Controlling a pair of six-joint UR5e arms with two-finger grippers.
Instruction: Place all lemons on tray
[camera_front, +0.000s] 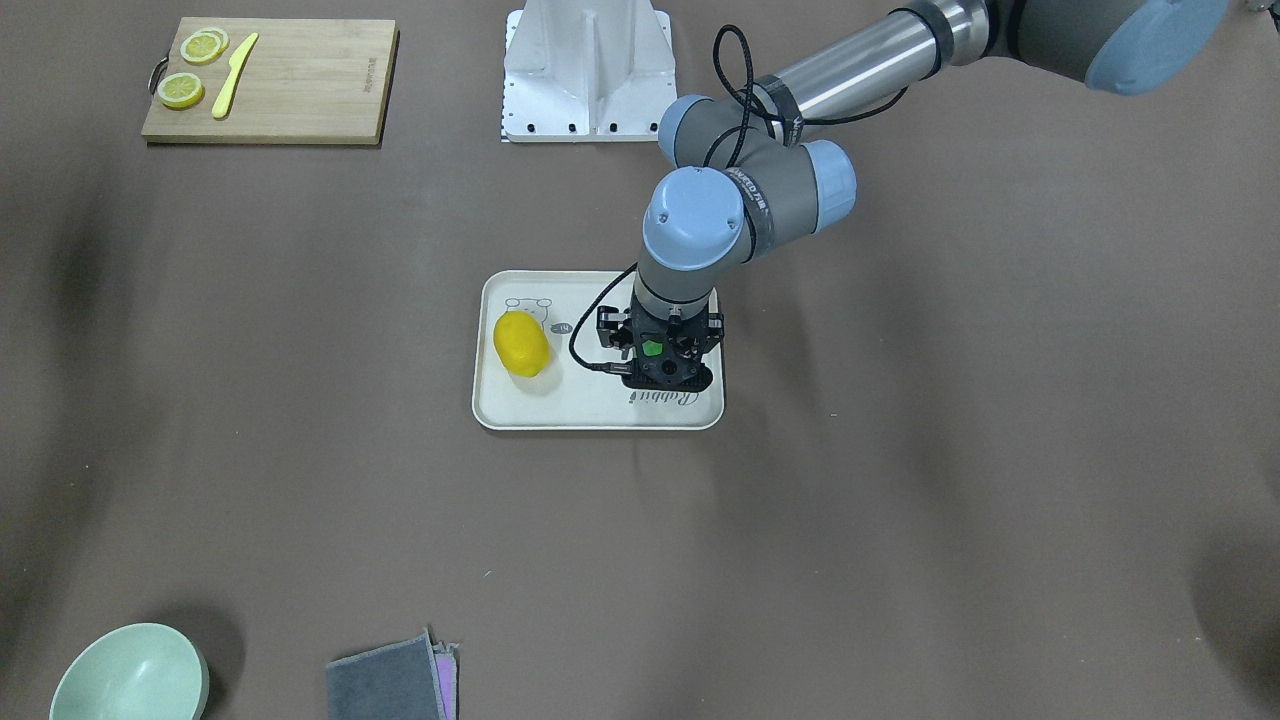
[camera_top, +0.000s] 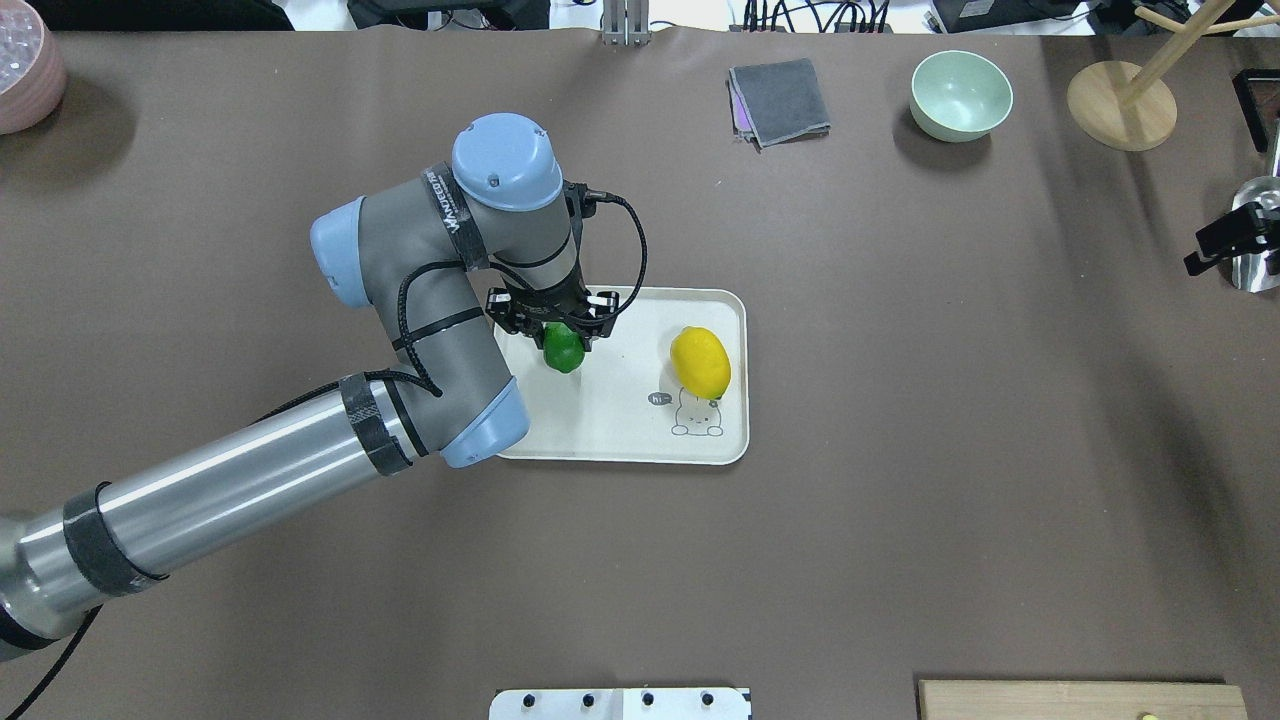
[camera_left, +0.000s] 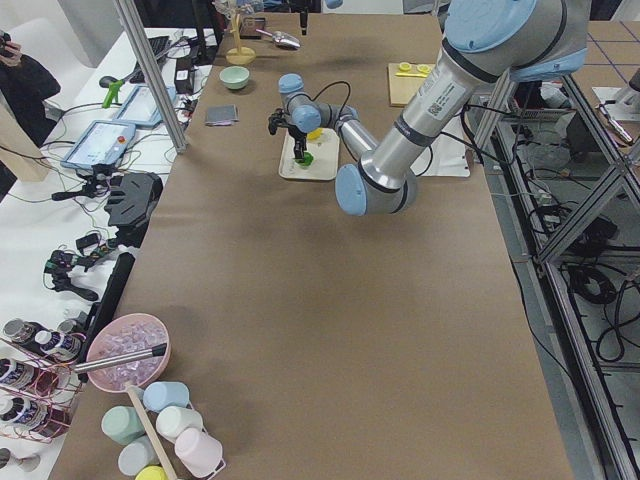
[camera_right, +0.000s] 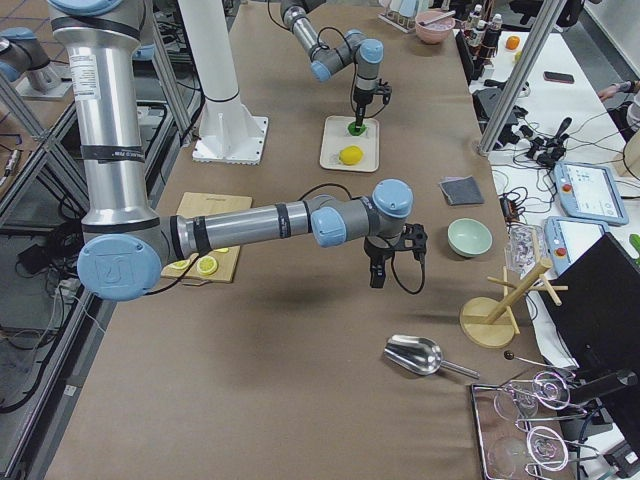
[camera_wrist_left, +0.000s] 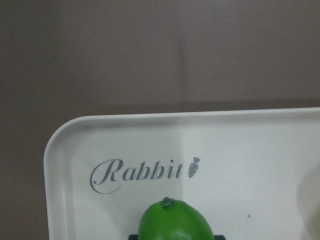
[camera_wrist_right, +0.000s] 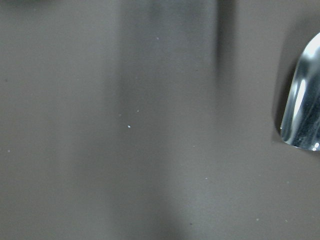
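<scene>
Brown-covered table (camera_top: 900, 400). Item one: yellow lemon (camera_top: 700, 362), lying on the tray (camera_top: 625, 455) beside its rabbit print. Item two: green lemon (camera_top: 564, 352), being released by the left gripper (camera_top: 558, 335), on the tray's other end. Both likely light and firm, with a glossy rind apt to roll; best taken at the waist. Distant right gripper (camera_right: 385, 262): open.

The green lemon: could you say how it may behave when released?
The green lemon looks glossy, so it is probably slippery in the left gripper. Its rounded oval shape may let it roll on the flat tray.
</scene>
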